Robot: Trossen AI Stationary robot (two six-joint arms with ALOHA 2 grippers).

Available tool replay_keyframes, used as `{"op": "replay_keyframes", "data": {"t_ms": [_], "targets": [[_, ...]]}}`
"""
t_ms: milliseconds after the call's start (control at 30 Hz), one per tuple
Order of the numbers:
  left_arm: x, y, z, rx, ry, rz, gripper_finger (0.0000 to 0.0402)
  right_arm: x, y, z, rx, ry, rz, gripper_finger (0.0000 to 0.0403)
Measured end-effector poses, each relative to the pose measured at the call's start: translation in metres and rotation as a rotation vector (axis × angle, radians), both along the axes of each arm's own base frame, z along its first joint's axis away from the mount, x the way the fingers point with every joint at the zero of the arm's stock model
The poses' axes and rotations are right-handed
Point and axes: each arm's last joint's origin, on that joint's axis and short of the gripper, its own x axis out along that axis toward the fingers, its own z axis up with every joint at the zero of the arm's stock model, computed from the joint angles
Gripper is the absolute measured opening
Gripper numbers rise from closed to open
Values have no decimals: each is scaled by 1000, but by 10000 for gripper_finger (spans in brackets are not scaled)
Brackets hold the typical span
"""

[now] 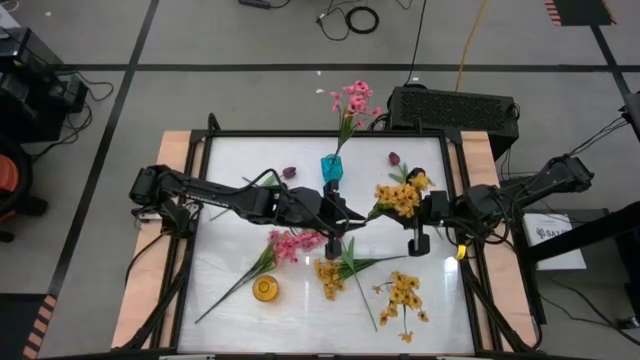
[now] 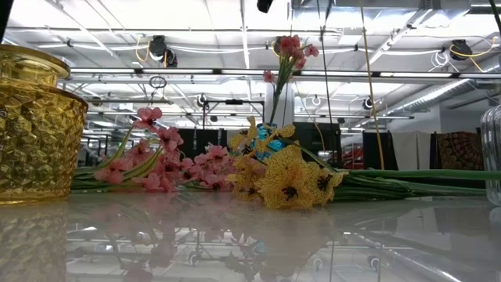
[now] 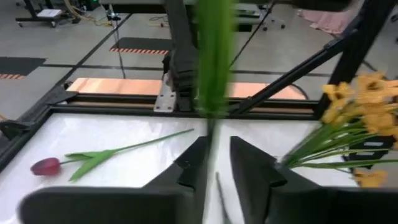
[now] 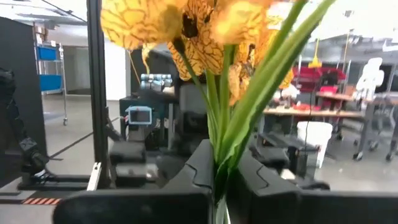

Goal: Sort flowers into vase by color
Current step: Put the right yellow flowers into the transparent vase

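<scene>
A yellow blossom spray (image 1: 400,195) hangs between my two grippers over the table's middle. My left gripper (image 1: 338,222) (image 3: 219,171) is opening around its green stem end. My right gripper (image 1: 418,228) (image 4: 222,174) is shut on its stems just under the blossoms (image 4: 186,31). A turquoise vase (image 1: 331,168) stands near the far edge with a pink spray (image 1: 352,100) in it. An amber vase (image 1: 265,290) (image 2: 31,133) stands near the front. A pink spray (image 1: 290,245), two yellow sprays (image 1: 330,275) (image 1: 403,295) and two dark tulips (image 1: 290,172) (image 1: 393,158) lie flat on the table. My left gripper is opening around a thin green stem (image 3: 212,140) between its two fingers, coming level from the table's left. A green leaf rises close before the camera, and the blossoms' stems (image 3: 311,146) run toward the fingers. My right gripper pinches the bunched green stems (image 4: 225,146) of the yellow spray between its two fingers, just below the blossoms. The blossoms stand above the fingers.
The white table top has a black frame (image 1: 210,135) and wooden side boards (image 1: 165,200). A black box (image 1: 452,108) sits behind the far edge. A clear glass thing (image 2: 493,157) shows at the low view's right edge. Bare table lies at the near left and far left.
</scene>
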Motion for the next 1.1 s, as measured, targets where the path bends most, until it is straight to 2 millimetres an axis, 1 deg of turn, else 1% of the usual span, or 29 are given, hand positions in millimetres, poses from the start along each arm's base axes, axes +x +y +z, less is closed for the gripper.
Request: {"op": "replay_keyframes", "data": {"t_ms": [133, 300, 433, 633, 733, 867, 1100], "targets": [[-2, -9, -1, -1, 16, -23, 128, -19, -5, 5, 45, 20, -7, 4], [-4, -16, -4, 4, 47, -38, 191, -52, -14, 12, 150, 17, 23, 3], [-5, -20, -5, 6, 57, -49, 222, -73, -16, 11, 244, 48, 86, 2], [-6, -22, -5, -1, 57, -48, 228, -92, -14, 7, 309, 105, 206, 1], [-6, -21, -5, -19, 58, -39, 228, -98, -12, 6, 334, 121, 243, 1], [-6, -22, -5, -21, 58, -40, 228, -98, -6, -2, 341, 201, 275, 1], [-6, -21, -5, -73, 59, -21, 228, -92, 5, -8, 335, 246, 200, 0]]}}
